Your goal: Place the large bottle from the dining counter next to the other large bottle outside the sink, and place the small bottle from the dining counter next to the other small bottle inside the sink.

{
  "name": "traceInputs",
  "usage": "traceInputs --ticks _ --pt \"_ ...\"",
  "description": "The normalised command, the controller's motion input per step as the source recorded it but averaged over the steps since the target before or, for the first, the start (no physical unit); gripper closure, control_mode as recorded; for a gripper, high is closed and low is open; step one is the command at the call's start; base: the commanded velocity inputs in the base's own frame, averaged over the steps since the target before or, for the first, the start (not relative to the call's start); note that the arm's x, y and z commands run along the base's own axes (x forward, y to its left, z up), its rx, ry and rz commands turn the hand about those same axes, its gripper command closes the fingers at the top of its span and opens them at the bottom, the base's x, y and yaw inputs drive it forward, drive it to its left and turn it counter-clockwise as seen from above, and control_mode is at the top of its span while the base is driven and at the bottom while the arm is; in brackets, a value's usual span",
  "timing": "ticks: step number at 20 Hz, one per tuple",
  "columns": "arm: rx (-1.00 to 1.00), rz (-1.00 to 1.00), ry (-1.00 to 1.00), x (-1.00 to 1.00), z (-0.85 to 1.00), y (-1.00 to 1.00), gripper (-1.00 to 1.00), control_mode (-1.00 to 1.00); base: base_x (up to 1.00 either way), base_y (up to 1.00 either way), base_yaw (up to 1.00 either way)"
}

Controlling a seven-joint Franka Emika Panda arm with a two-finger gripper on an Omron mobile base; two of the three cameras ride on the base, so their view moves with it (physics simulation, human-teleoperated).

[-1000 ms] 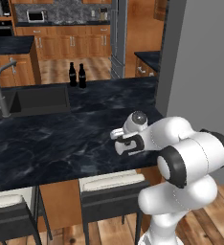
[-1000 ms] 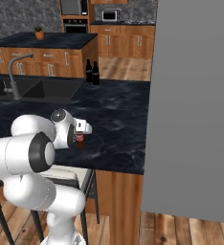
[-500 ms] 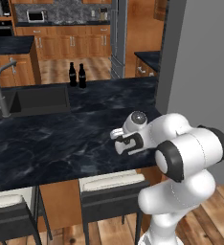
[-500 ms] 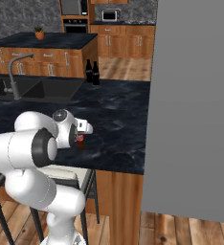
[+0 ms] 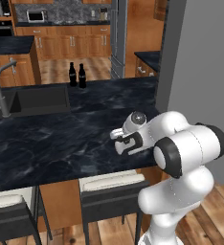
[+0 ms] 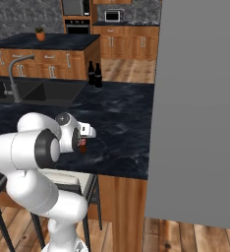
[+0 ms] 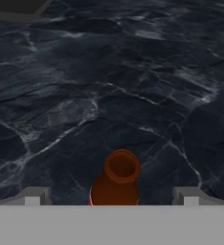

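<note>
While the gripper (image 7: 113, 196) hangs fully open, holding nothing, the small amber bottle (image 7: 116, 178) stands upright on the black marbled bench (image 7: 133, 86), between the fingertips (image 7: 33, 196). Two tall dark bottles (image 5: 77, 75) stand together beside the sink (image 5: 37, 98).

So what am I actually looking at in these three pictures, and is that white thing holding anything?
The white thing is a robot arm with a two-finger gripper. Two pictures come from cameras behind it, left and right; the third looks along the hand. It leans over the dining counter, black stone with white veins. Right below the hand stands the small bottle, amber-brown, upright, between the open fingers, not yet gripped. Farther back two dark bottles stand beside the sink and its faucet.
</note>
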Motion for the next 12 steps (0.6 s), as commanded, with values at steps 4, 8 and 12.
traceInputs --ticks 4,8,12 --pt "0.00 0.00 0.00 0.05 -0.03 0.00 -1.00 -1.00 0.00 0.00 0.00" --pt "0.00 0.00 0.00 0.05 -0.03 0.00 -1.00 -1.00 0.00 0.00 0.00" --pt "0.00 0.00 0.00 0.06 -0.04 0.00 -1.00 -1.00 0.00 0.00 0.00"
